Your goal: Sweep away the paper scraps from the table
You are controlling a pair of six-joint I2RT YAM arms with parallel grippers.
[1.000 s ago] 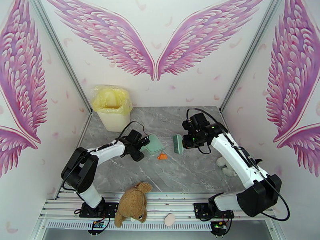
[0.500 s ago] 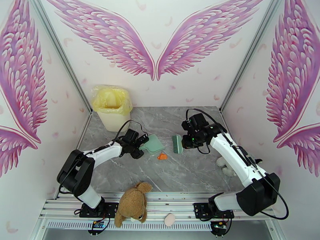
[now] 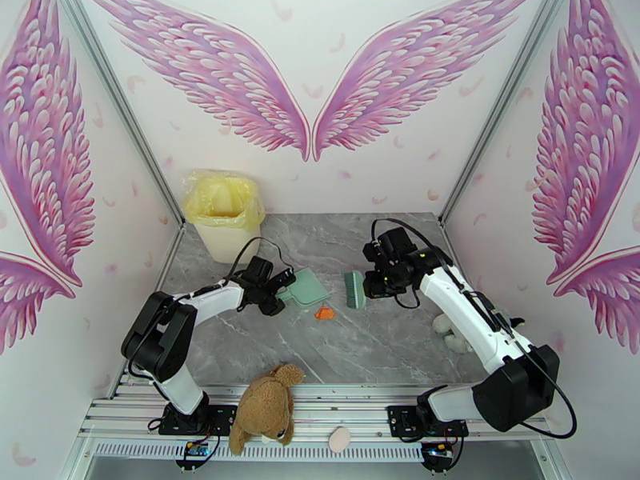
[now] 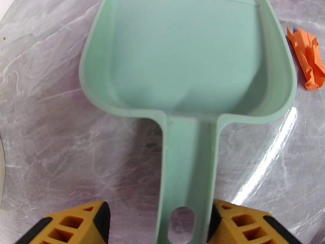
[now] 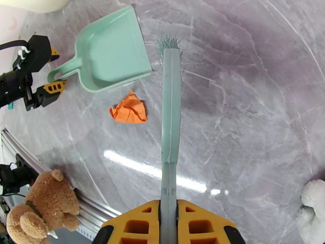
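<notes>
Far to the left of the mint-green plastic dustpan [image 3: 306,288], a pale bin lined with a yellow bag [image 3: 224,211] is standing at the back corner of the grey marble-patterned counter [image 3: 368,354]. The left jaws are standing wide around the dustpan's handle. One yellow fingertip [image 4: 239,222] is touching the handle and the other fingertip [image 4: 77,224] is standing apart from it, so nothing is clamping the pan. The dustpan is lying flat, its open lip facing right. One crumpled orange paper scrap [image 3: 324,312] is lying just off the near corner of that lip, outside the pan, not in front of its mouth. To the right of the dustpan, a mint-green hand brush [image 3: 354,288] is hanging bristles-down, apart from the scrap. The right jaws are gripping its handle tightly. Further right of the dustpan, a white fluffy lump [image 3: 448,334] is sitting at the counter's edge.

The likely trouble is that a straight stroke toward the lip would pass the scrap or nudge it round the pan's corner. Because nothing is holding the pan, brush pressure could also slide or swing it away, letting the light wad skip underneath.

No brand, label or legible writing is showing on any item.
</notes>
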